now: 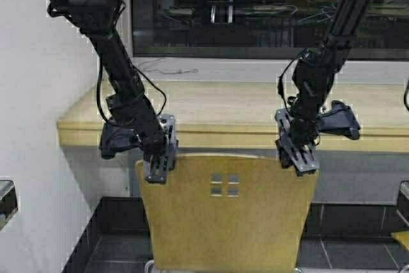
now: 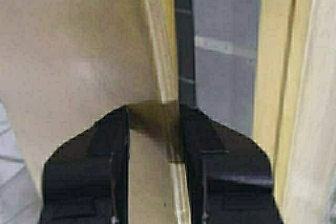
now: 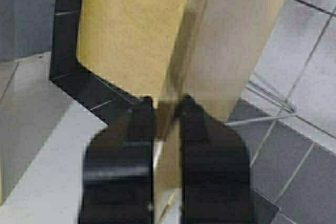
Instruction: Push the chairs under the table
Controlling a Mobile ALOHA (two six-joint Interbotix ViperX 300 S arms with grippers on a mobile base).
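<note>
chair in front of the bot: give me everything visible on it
The chair is yellow-tan moulded plywood with a curved backrest pierced by four small square holes. It stands upright, its back toward the robot, facing the table, its backrest top level with the tabletop's front edge. The left gripper clamps its top left corner, the right gripper its top right. Seat hidden; legs barely show.

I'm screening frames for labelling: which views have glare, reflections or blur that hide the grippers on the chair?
High view: the window mirrors indoor lights, but the left gripper and right gripper on the chair backrest read clearly. Left wrist view: soft focus, with a pale sheen on the chair. Right wrist view: fingers blurred, edge straddled.
</note>
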